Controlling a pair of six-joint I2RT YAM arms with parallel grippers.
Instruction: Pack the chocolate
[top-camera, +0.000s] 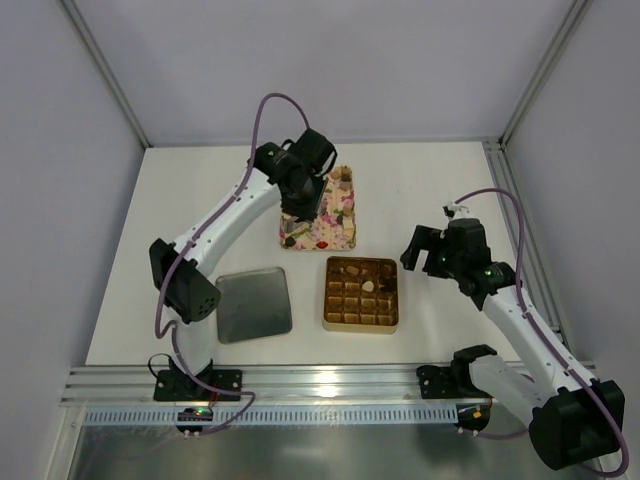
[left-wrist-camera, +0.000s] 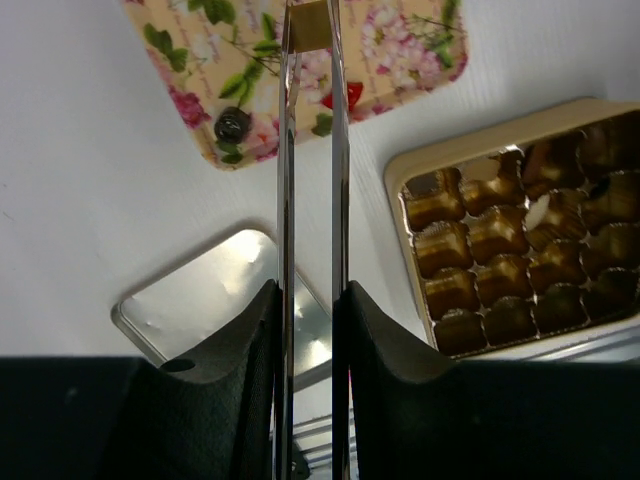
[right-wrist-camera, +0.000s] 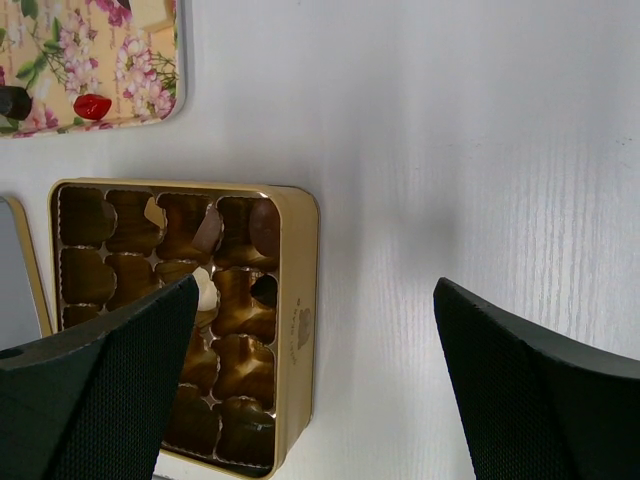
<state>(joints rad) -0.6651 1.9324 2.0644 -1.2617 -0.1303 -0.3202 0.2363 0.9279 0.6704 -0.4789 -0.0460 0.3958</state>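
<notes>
While its arm (top-camera: 225, 215) stretches over the floral tray (top-camera: 345, 232), the left tool (top-camera: 303, 212) pinches a tan chocolate (left-wrist-camera: 309, 25) — right tool (right-wrist-camera: 315, 300) agape.

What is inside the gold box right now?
Mostly empty cells in the gold box, plus one pale chocolate and a few dark chocolates. In the right wrist view, a finger of the right gripper covers its near-left cells.

The left arm (top-camera: 222, 222) stretched far forward from its base, elbow out to the side and wrist tipped downward. The left gripper (left-wrist-camera: 308, 12) kept its long thin metal fingers (left-wrist-camera: 287, 150) close together, pinching a tan chocolate (left-wrist-camera: 308, 30) near their tips. The right arm (top-camera: 520, 320) sat folded nearer its base, and the right gripper (right-wrist-camera: 315, 300) hung with its jaws spread wide and empty.
</notes>
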